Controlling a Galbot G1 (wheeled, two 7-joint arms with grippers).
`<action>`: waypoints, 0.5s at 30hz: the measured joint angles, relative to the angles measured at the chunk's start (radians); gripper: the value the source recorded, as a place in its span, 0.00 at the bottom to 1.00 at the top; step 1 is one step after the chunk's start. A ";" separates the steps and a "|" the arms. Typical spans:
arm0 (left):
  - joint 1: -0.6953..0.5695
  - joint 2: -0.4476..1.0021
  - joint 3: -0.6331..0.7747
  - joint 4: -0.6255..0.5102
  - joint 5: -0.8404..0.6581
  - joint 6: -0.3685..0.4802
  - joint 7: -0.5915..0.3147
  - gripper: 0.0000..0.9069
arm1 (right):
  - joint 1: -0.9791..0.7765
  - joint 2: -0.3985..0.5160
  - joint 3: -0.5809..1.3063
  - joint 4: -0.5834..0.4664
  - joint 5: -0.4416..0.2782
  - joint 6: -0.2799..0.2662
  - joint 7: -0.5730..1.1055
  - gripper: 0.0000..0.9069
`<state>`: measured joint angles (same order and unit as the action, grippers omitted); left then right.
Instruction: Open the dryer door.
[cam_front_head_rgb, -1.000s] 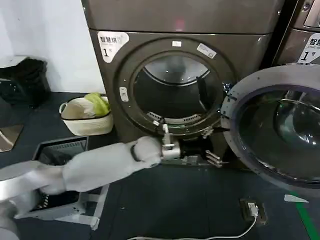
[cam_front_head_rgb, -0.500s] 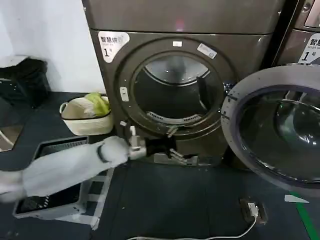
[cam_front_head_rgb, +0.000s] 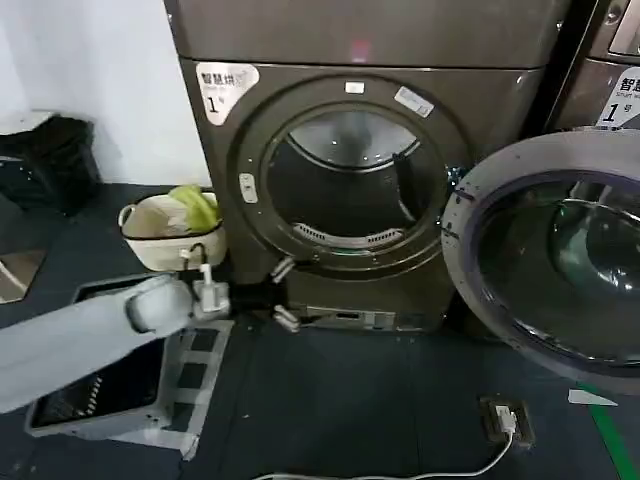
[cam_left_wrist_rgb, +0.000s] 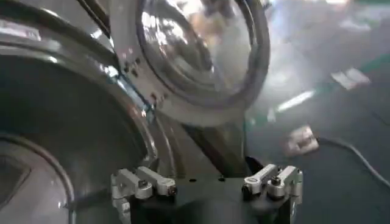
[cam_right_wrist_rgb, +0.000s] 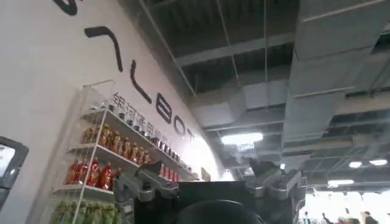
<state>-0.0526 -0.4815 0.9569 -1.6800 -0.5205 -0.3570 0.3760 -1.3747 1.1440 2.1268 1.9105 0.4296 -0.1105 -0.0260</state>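
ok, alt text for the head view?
The dryer door hangs swung wide open to the right of the drum opening. The left gripper, jaws open and empty, sits low by the dryer's front lower-left.

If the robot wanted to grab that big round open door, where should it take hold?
Probably the free edge of the dryer door, the grey rim farthest from the drum opening, approached from the front. The door stands swung wide, hinged on the side next to the drum opening, so that rim is exposed and thin enough for the left gripper fingers to pinch.
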 joint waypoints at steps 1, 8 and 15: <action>0.000 0.013 -0.003 -0.001 0.011 0.003 0.013 1.00 | 0.000 0.000 -0.001 0.000 0.000 0.000 0.000 1.00; 0.029 0.108 -0.022 0.014 0.112 -0.006 0.039 1.00 | -0.003 -0.005 0.001 -0.004 0.000 0.000 -0.001 1.00; 0.130 0.178 -0.120 0.043 0.166 -0.023 0.037 1.00 | -0.002 -0.005 -0.004 -0.008 0.000 0.001 -0.002 1.00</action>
<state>0.0773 -0.3030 0.8374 -1.6373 -0.3548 -0.3800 0.4133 -1.3767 1.1388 2.1224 1.9029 0.4300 -0.1093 -0.0284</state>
